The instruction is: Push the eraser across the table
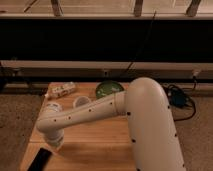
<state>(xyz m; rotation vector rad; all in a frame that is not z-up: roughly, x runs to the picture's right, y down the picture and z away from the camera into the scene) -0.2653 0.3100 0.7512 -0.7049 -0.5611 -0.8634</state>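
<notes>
The eraser (pixel 40 160) is a flat black slab lying at the near left corner of the light wooden table (pixel 100 145), partly cut off by the bottom edge of the view. My white arm reaches from the right across the table and bends down at the left. The gripper (pixel 57 143) hangs just above the tabletop, a little right of and behind the eraser. Its tip is mostly hidden by the wrist.
A green bowl (pixel 109 89) sits at the back middle of the table. One white cup stands left of it, and a pale packet (pixel 62 90) lies at the back left. A dark device with cables (pixel 177 97) lies on the floor to the right.
</notes>
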